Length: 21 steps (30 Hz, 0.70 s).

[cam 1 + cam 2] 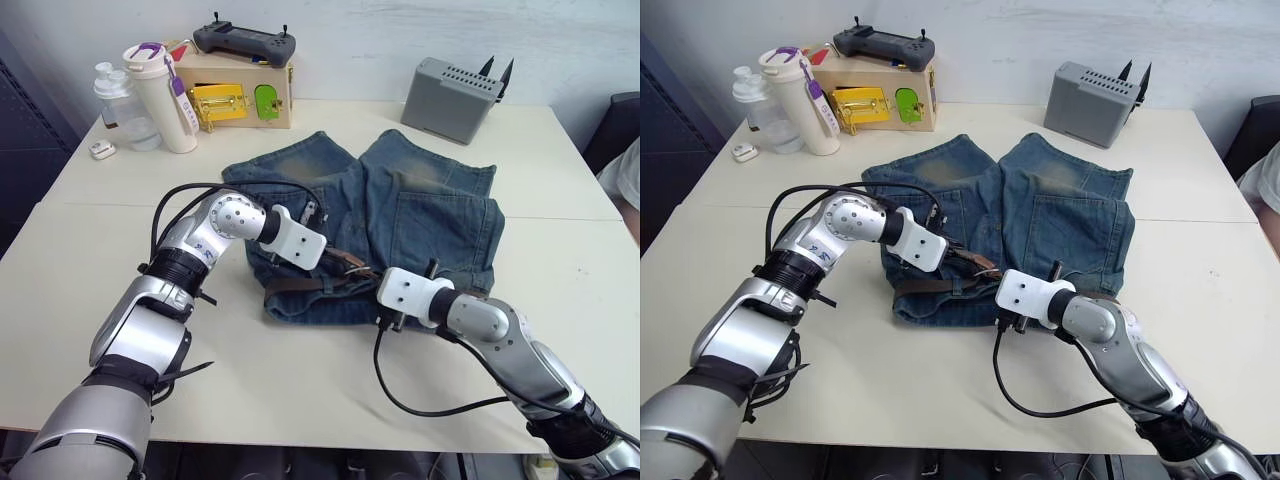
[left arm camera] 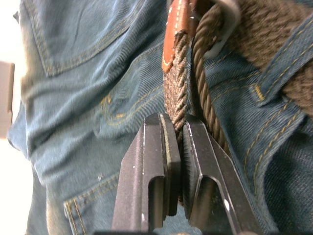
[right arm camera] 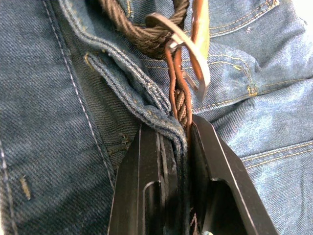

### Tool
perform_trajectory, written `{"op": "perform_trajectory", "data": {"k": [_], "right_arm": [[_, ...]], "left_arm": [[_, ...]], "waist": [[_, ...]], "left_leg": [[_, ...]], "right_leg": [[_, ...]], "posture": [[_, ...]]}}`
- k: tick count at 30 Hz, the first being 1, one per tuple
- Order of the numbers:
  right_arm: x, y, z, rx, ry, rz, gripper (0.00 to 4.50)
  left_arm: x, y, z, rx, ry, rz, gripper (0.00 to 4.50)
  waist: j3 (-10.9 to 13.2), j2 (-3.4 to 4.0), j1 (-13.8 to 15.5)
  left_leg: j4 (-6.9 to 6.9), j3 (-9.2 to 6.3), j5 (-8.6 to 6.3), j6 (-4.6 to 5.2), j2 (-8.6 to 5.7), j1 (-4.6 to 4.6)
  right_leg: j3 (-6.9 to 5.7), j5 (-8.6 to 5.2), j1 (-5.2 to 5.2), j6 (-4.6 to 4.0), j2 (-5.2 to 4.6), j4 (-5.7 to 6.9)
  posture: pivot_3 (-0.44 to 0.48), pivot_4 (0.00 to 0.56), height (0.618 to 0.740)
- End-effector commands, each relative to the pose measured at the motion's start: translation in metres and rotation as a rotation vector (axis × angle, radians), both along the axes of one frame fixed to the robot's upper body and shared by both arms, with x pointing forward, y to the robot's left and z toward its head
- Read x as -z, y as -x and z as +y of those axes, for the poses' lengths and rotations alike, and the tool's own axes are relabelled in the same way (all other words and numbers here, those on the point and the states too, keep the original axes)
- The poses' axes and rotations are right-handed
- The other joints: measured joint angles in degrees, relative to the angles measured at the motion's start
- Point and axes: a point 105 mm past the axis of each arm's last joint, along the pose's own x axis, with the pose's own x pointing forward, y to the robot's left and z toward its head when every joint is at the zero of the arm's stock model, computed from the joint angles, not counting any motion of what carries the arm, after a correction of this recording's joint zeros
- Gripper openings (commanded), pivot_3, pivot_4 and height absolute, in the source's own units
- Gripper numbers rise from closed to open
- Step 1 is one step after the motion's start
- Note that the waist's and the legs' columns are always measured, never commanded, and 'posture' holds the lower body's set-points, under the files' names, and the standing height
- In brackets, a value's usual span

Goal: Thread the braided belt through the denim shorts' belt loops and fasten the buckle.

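1. Eye views: the shorts (image 1: 400, 220) lie flat on the tabletop (image 1: 560, 330), waistband at the near edge, legs pointing far. The belt (image 1: 300, 284) runs along the waistband. The left gripper (image 1: 335, 255) reaches in from the left and the right gripper (image 1: 372, 283) from the right; they meet over the waistband's middle. A bottle (image 1: 165, 95) and a grey box (image 1: 455, 98) stand at the far side.
2. Left wrist view: the left gripper (image 2: 178, 147) is clenched on the belt's braided strap (image 2: 175, 98), just below its tan tip (image 2: 177, 34). A belt loop (image 2: 281, 63) crosses the strap nearby.
3. Right wrist view: the right gripper (image 3: 181, 142) is clamped on the belt together with a fold of waistband; the buckle (image 3: 188, 49) sits just beyond its fingers.
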Motion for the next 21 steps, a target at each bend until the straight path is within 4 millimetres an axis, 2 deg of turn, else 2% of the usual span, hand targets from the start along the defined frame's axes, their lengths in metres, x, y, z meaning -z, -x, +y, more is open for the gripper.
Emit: {"op": "perform_trajectory", "data": {"k": [1,7,12,16,21], "right_arm": [[-0.019,-0.003,-0.005,0.043,-0.011,-0.096,0.07],[-0.021,-0.004,-0.006,0.055,0.014,-0.129,0.07],[-0.019,-0.005,-0.007,0.044,0.061,-0.156,0.07],[-0.02,-0.005,-0.001,0.018,0.064,-0.168,0.07],[-0.02,-0.002,0.008,-0.008,0.055,-0.166,0.07]], "left_arm": [[-0.006,0.002,-0.007,0.043,-0.015,-0.018,0.0],[0.005,0.009,-0.002,0.06,-0.07,0.089,0.0],[0.003,0.006,0.008,0.042,-0.125,0.09,0.0],[-0.008,-0.002,0.0,0.022,-0.097,0.052,0.0],[-0.01,0.004,-0.022,0.055,-0.036,0.085,0.0]], "waist": [[0.0,0.0,0.01],[0.0,0.0,0.0],[0.0,0.0,-0.01],[0.0,0.0,0.01],[0.0,0.0,0.0]], "left_leg": [[0.0,0.0,0.0,0.0,0.0,0.0],[0.05,0.01,0.0,0.0,0.0,-0.01],[0.08,0.01,0.0,0.0,0.0,-0.02],[0.12,0.01,-0.01,0.02,0.0,-0.04],[0.15,0.02,-0.01,0.03,0.0,-0.04]], "right_leg": [[0.0,0.0,0.0,0.0,0.0,0.0],[0.0,0.0,0.0,0.0,0.01,0.02],[0.0,0.0,0.0,0.0,0.02,0.03],[0.01,0.0,-0.01,0.0,0.03,0.04],[0.01,0.0,-0.01,0.0,0.03,0.07]], "posture": [[0.0,0.15,0.736],[0.0,0.15,0.736],[0.0,0.15,0.736],[0.0,0.15,0.736],[0.0,0.15,0.736]]}}
